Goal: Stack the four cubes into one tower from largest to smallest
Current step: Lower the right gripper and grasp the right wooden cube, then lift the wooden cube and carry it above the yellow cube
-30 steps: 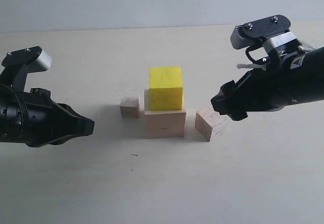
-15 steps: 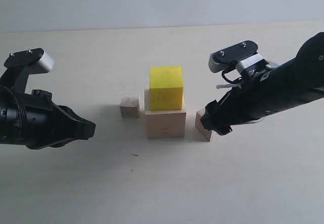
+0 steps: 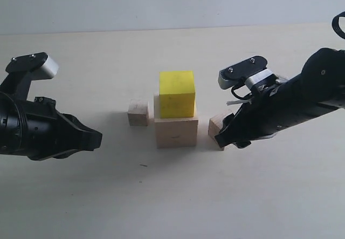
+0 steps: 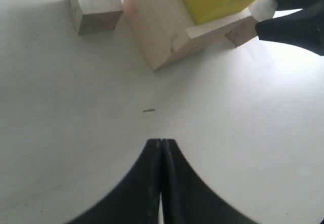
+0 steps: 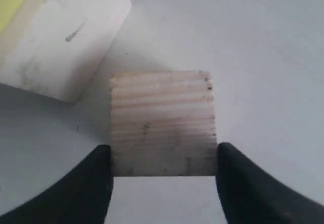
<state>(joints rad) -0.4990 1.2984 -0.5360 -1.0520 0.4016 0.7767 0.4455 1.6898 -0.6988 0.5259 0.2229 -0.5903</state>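
Exterior: yellow cube (image 3: 177,93) sits square on large cube (image 3: 176,132), mid-table (image 3: 161,196). Small cube (image 3: 138,112) just left. Medium cube (image 3: 216,127) just right, skewed, on the table.
Left wrist: left gripper (image 4: 162,144) closed, empty.
Right wrist: right gripper (image 5: 163,155) clamps the medium cube's (image 5: 162,118) sides, grain running finger to finger.

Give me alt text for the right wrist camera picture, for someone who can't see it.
A pale wood cube sits on the table between the black fingers of the right gripper, one at each side. Beside it is a larger wood cube with a sliver of a yellow cube on top.
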